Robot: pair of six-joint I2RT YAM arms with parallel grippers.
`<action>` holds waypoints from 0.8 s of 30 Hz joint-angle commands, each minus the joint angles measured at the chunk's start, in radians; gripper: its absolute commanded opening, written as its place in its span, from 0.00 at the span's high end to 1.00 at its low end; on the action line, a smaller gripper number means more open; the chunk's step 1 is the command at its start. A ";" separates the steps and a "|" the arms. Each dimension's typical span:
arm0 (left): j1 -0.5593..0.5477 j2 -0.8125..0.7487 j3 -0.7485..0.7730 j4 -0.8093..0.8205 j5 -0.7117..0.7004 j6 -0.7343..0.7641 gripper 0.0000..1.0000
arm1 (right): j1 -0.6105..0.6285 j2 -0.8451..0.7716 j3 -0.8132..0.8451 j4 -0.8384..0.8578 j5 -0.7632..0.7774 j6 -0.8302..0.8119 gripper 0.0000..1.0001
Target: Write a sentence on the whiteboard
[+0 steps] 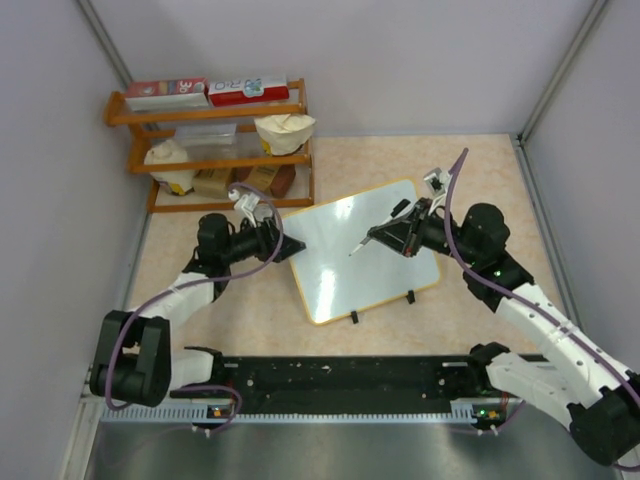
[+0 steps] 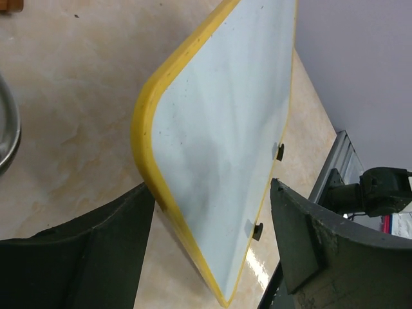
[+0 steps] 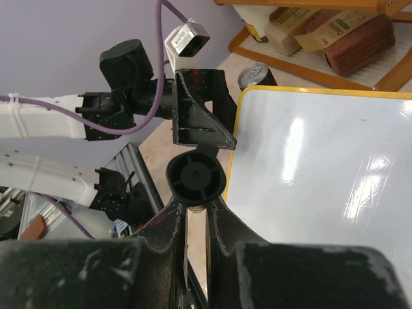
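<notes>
rail: black, slotted, long, across the near table edge [image 1: 340, 378]; arm bases bolted to it
table: beige top, marbled pattern, matte [image 1: 460, 165]
whiteboard: stands tilted mid-table, turned at an angle [image 1: 350, 275]; glossy white face with glare streaks, thin yellow-orange frame, rounded corners
clip feet: two, small, black, on the board's near long edge [image 2: 280, 152]
left gripper: at the board's left corner [image 1: 283, 243]; jaws apart, one black finger either side of the corner, one about touching the yellow rim, the other clear of it; not clamped
right gripper: over the board's right half [image 1: 392, 236]; jaws closed tight on the marker
marker: thin, light body, round black end cap [image 3: 195, 177]; tip points down-left at the white face, contact can't tell
can: silver metal top, round, just beyond the board's far-left edge [image 3: 256, 74]
shelf: orange wood rack, three tiers, back-left against the wall [image 1: 135, 118]
boxes: two flat red-and-white cartons on the top tier [image 1: 247, 91]; print too small to read
bags: white crumpled one on the middle tier [image 1: 284, 130]; brown paper ones below [image 3: 347, 35], label text not legible
</notes>
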 commanded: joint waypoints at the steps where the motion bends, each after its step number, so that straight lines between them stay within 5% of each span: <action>1: -0.010 0.029 0.052 0.087 0.080 0.034 0.26 | -0.011 0.016 0.051 0.051 -0.005 -0.005 1.00; 7: -0.018 0.107 0.078 0.079 0.112 0.061 0.56 | -0.011 0.004 0.043 0.056 0.020 -0.016 1.00; 12: -0.018 0.135 0.076 0.082 0.137 0.070 0.98 | -0.011 -0.015 0.043 0.045 0.050 -0.036 1.00; 24: -0.016 0.109 0.105 -0.037 0.158 0.136 1.00 | 0.163 0.025 0.057 0.086 0.336 -0.234 1.00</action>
